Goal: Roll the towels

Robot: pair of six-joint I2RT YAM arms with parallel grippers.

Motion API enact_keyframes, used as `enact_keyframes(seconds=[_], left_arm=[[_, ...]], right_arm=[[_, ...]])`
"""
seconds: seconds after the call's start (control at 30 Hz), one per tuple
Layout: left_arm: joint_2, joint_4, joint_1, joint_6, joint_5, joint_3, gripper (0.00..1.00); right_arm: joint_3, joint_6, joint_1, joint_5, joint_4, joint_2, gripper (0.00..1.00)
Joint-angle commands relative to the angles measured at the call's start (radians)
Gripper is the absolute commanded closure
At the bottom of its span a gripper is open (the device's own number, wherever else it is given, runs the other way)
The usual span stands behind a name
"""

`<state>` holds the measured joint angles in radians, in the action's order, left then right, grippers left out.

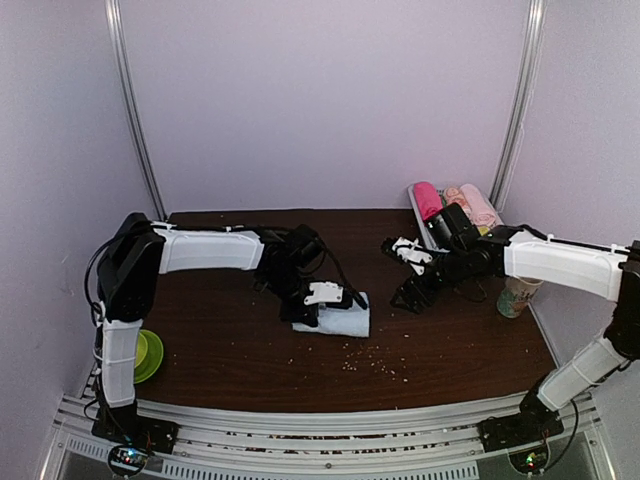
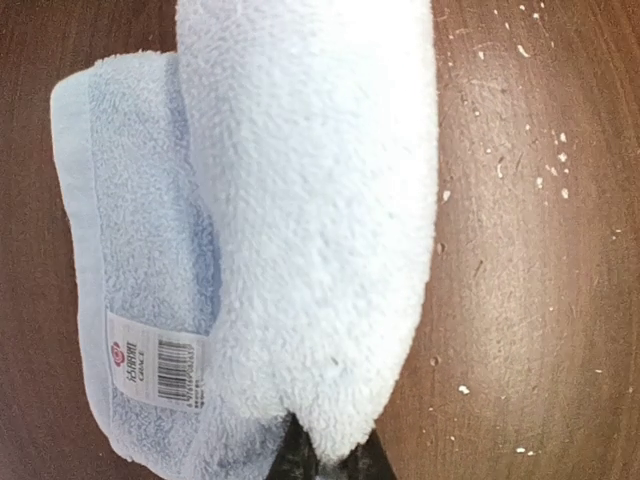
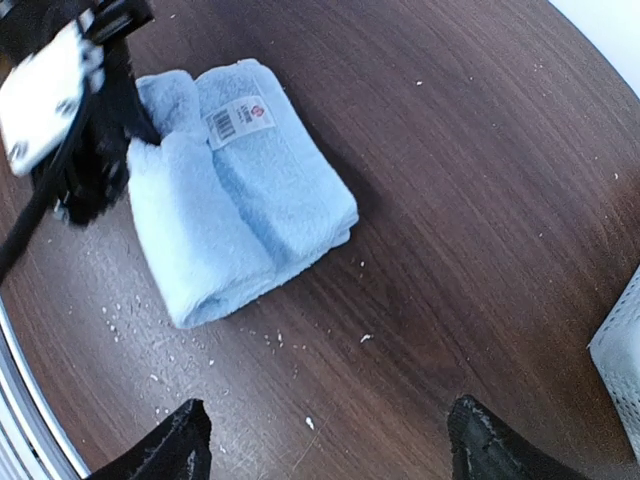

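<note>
Top external view: state of the rolling task, with the pale blue towel (image 1: 342,322) taken as the reference for every position.

(a) Progress. The pale blue towel lies on the table (image 1: 230,340), near the middle. It is doubled into two thick lobes that sit side by side, its white tag (image 3: 240,119) facing up. I judge this a loose first turn and not a finished roll: the layers are slack and one flat end is exposed. Far to the right of it and further back, the magenta towel (image 1: 427,200) lies in a tray (image 1: 413,212) beside peach rolls (image 1: 472,206). It looks like a compact cylinder, so I take that half of the work as done. What remains, by my reading, is to tighten and complete the blue one.

(b) My left arm. It reaches in from the left of the blue towel, forearm nearly level and wrist bent down. My left claw (image 1: 310,315) sits at that towel's left edge. The left wrist view shows its tips together, pinching the tapered end of the upper lobe.

(c) My right arm. It extends from the right of the blue towel, elbow raised and wrist tilted toward the cloth. My right claw (image 3: 332,448) hangs above bare table, well apart from the towel, with fingers spread wide and nothing between them.

(d) Scattered pale crumbs (image 1: 375,362) lie just in front of the blue towel.
</note>
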<state>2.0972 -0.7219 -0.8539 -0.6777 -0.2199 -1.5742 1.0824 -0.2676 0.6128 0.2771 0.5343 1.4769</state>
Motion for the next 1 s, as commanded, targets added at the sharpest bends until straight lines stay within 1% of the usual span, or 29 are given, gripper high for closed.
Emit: enact_keyframes(seconds=[0.0, 0.07, 0.17, 0.27, 0.43, 0.53, 0.6, 0.7, 0.77, 0.87, 0.9, 0.93, 0.97], left_arm=[[0.130, -0.323, 0.040, 0.032, -0.232, -0.115, 1.00], [0.179, -0.406, 0.056, 0.022, -0.284, -0.186, 1.00], [0.246, -0.493, 0.080, 0.019, -0.343, -0.282, 1.00], [0.306, -0.560, 0.105, 0.017, -0.403, -0.361, 1.00], [0.397, -0.652, 0.129, 0.026, -0.473, -0.457, 1.00], [0.440, -0.665, 0.133, 0.073, -0.474, -0.501, 1.00], [0.455, -0.647, 0.132, 0.135, -0.475, -0.511, 1.00], [0.436, -0.557, 0.131, 0.260, -0.485, -0.471, 1.00], [0.408, -0.469, 0.131, 0.360, -0.462, -0.417, 1.00], [0.370, -0.340, 0.131, 0.488, -0.431, -0.362, 1.00], [0.364, -0.312, 0.131, 0.530, -0.427, -0.352, 1.00], [0.362, -0.292, 0.131, 0.567, -0.425, -0.347, 1.00], [0.361, -0.274, 0.131, 0.607, -0.424, -0.345, 1.00]], right_arm=[[-0.131, -0.058, 0.059, -0.056, -0.176, -0.133, 0.17], [-0.167, -0.117, 0.113, -0.093, -0.189, -0.164, 0.16], [-0.213, -0.216, 0.200, -0.104, -0.214, -0.210, 0.15], [-0.234, -0.280, 0.265, -0.146, -0.227, -0.216, 0.15], [-0.222, -0.349, 0.349, -0.212, -0.224, -0.143, 0.15], [-0.198, -0.351, 0.391, -0.281, -0.262, -0.071, 0.16], [-0.164, -0.278, 0.392, -0.335, -0.286, -0.021, 0.16], [-0.112, -0.099, 0.393, -0.413, -0.291, 0.045, 0.16], [-0.111, 0.018, 0.396, -0.406, -0.305, 0.059, 0.16], [-0.185, 0.190, 0.400, -0.385, -0.396, 0.019, 0.15], [-0.221, 0.244, 0.401, -0.384, -0.441, -0.005, 0.11], [-0.252, 0.303, 0.401, -0.400, -0.471, -0.031, 0.01], [-0.282, 0.386, 0.402, -0.420, -0.499, -0.063, 0.00]])
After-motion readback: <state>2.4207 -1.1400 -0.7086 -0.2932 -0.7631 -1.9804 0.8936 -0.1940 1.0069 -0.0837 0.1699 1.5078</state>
